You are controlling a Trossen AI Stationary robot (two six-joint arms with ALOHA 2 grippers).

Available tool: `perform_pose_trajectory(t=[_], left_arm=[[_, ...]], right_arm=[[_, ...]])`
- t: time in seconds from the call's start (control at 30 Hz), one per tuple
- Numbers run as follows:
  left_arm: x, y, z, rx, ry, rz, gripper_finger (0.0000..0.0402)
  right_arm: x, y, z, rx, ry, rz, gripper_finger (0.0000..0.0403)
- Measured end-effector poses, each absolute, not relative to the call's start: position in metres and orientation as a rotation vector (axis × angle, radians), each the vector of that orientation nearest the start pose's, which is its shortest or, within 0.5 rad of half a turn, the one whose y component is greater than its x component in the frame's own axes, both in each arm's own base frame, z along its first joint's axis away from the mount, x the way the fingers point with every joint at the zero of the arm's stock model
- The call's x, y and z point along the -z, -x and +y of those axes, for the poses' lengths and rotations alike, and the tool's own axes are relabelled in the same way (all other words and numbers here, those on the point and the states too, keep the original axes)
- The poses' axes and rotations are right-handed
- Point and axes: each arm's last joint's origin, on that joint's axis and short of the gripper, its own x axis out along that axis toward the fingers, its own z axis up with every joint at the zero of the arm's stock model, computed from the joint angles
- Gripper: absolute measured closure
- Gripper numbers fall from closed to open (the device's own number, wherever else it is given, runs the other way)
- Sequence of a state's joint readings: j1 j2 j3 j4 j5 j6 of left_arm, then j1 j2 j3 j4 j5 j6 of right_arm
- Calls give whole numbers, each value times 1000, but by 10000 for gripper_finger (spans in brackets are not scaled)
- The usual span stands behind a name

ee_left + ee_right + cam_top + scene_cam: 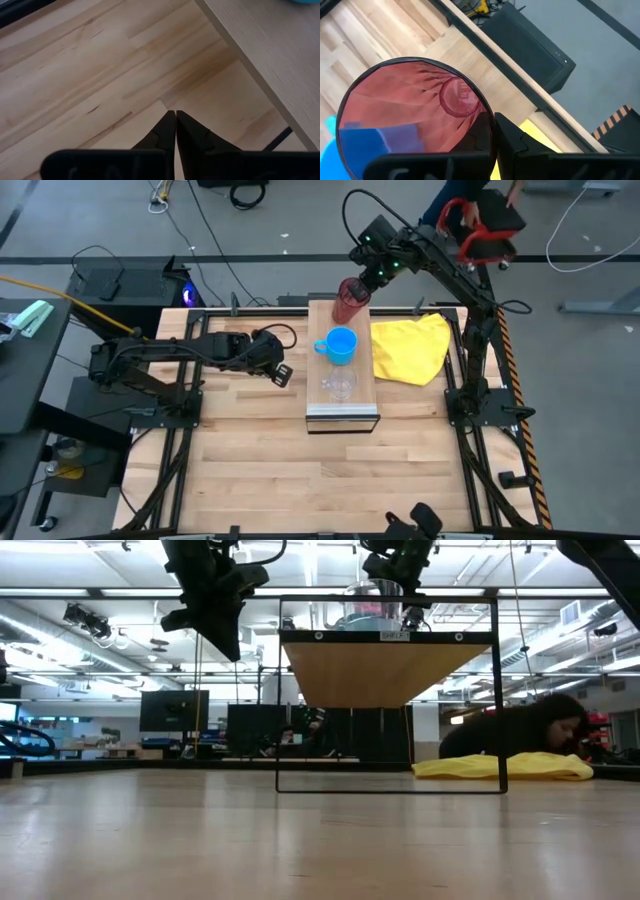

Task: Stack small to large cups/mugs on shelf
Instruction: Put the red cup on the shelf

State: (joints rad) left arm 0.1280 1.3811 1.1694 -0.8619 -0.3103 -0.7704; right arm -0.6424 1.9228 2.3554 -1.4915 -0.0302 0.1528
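The dark red tumbler [350, 301] is at the far end of the light-wood shelf [341, 416], held by my right gripper [364, 284]. In the right wrist view I look down into the tumbler's open mouth [415, 110]. The bright blue mug [341, 345] stands on the middle of the shelf. The small clear glass cup [340, 384] stands nearer the shelf's near end. My left gripper [283, 373] hovers shut over the table just left of the shelf, touching nothing; its fingertips [175, 114] are together. My right gripper [490, 122] holds the tumbler by its rim [487, 112] from above, slanting in from the far right. One finger [515, 142] lies outside the wall and the other appears to be inside. The tumbler hangs below it; whether its base rests on the shelf I cannot tell.
A crumpled yellow cloth [410, 346] lies on the table right of the shelf. The shelf stands on a dark metal frame [497, 700] with open space beneath the board. Bare wooden table [300, 480] spreads toward the near edge. A person [530, 730] sits beyond the table.
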Motion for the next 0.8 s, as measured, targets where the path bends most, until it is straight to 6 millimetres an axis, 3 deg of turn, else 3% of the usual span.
perform_pose_trajectory(t=[0.8], left_arm=[[-286, -265, 43, -783, 586, 863, 369]], right_arm=[[-418, -295, -212, 627, -472, 980, 395]])
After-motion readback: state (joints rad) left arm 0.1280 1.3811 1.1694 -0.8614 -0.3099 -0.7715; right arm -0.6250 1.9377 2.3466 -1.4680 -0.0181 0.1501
